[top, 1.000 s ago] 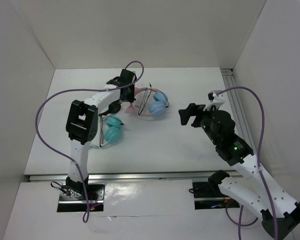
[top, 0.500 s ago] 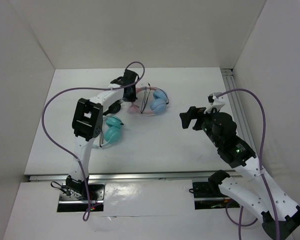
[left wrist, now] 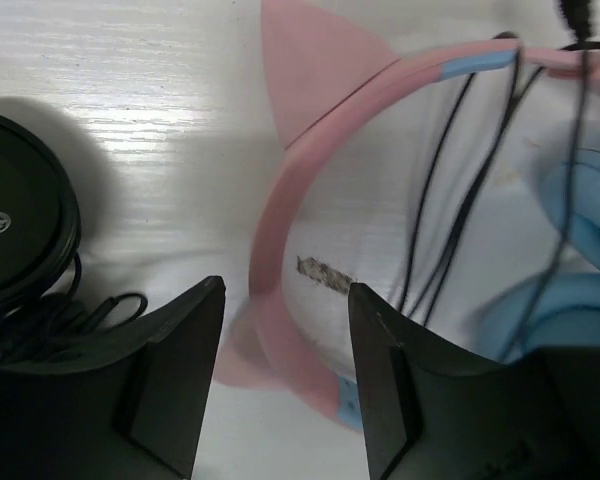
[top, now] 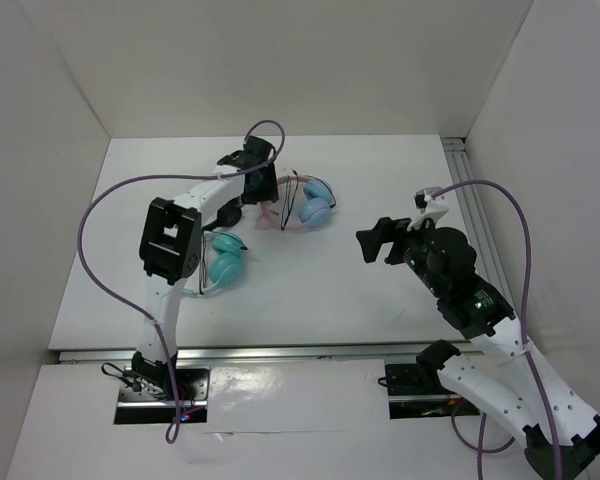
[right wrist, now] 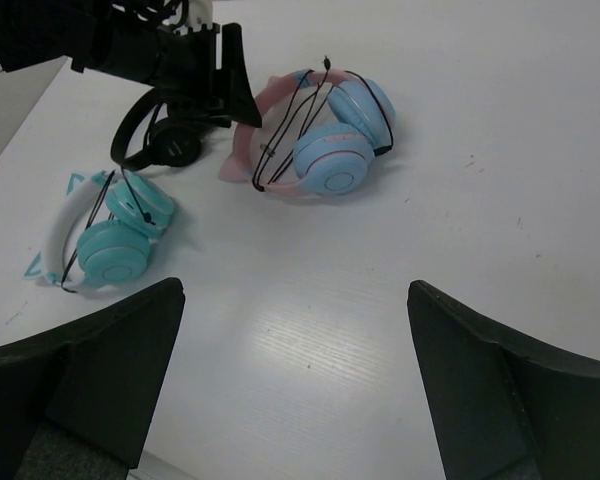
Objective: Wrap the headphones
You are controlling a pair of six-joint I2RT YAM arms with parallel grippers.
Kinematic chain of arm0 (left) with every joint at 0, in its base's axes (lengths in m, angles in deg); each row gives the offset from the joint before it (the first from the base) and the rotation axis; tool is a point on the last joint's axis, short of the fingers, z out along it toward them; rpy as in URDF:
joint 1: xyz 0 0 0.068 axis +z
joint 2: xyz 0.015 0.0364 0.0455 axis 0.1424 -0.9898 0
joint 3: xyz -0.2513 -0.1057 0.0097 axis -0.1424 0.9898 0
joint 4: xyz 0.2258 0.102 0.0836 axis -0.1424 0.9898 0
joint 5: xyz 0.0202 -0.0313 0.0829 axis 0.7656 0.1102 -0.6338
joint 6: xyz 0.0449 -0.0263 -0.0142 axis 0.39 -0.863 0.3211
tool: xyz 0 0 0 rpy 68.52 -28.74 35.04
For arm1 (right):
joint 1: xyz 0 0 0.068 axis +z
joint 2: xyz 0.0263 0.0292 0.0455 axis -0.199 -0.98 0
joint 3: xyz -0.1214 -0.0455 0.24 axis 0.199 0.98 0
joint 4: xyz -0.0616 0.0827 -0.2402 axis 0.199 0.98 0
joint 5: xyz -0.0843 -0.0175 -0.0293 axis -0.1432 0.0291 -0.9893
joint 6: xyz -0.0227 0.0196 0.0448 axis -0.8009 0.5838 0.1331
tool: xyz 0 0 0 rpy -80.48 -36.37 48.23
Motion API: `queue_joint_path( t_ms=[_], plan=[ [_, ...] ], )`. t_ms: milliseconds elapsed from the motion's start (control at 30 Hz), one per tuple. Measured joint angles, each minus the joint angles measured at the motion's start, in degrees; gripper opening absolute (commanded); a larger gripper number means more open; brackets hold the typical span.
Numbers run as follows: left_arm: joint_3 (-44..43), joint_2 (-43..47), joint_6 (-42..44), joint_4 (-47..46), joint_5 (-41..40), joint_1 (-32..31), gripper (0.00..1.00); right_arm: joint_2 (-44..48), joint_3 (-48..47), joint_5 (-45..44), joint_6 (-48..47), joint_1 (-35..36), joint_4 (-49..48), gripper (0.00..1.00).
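The left jaws stand apart astride the pink band of the headphones (left wrist: pixel 280 230), not pinching it. Pulling away carelessly could snag the black cable (left wrist: pixel 480 165) and drag its loops loose. The headphones lie at the far middle of the counter (top: pixel 380 290), blue cups together, with the cable crossing the band. The right jaws hang wide and empty, well apart.

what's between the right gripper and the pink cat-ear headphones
Nothing visible: only bare table lies between the right gripper and the headphones. The left gripper sits over the headband; the teal pair and black pair lie off that line.
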Motion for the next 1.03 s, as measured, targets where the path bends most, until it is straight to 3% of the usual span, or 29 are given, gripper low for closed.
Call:
queue_joint_path(
  t_ms=[67, 100, 133, 167, 300, 600, 733, 867, 1033],
  plan=[
    [0.5, 2.3, 0.0, 0.3, 0.9, 0.0, 0.67, 0.0, -0.3, 0.9, 0.0, 0.0, 0.0, 1.00],
    [0.9, 3.9, -0.2, 0.4, 1.3, 0.0, 0.77, -0.1, -0.5, 1.2, 0.0, 0.0, 0.1, 1.00],
    [1.4, 6.1, -0.3, 0.4, 1.7, 0.0, 0.97, -0.2, -0.8, 1.5, 0.0, 0.0, 0.4, 1.00],
    [2.1, 8.8, 0.0, 0.5, 2.2, -0.1, 1.00, -0.4, -1.2, 1.8, 0.0, 0.0, 0.7, 1.00],
    [4.5, 22.4, 0.3, 0.5, 1.8, -0.9, 1.00, -1.9, -4.9, 1.6, 0.0, 0.0, 4.2, 1.00],
    [23.7, 72.5, 1.7, 1.7, -8.9, -10.1, 1.00, -2.4, -22.6, -2.4, -0.9, 0.0, 18.4, 1.00],
    [32.8, 90.9, 0.5, 6.6, -12.6, -10.6, 1.00, -1.0, -30.2, -3.6, -1.7, 0.0, 22.8, 1.00],
    [36.6, 102.0, -0.2, 15.5, -14.0, -10.6, 1.00, 1.4, -34.5, -4.7, -2.2, 0.0, 26.0, 1.00],
    [35.0, 104.7, -1.5, 23.1, -15.0, -10.6, 1.00, 2.1, -33.8, -5.3, -2.4, 0.0, 28.4, 1.00]
  ],
)
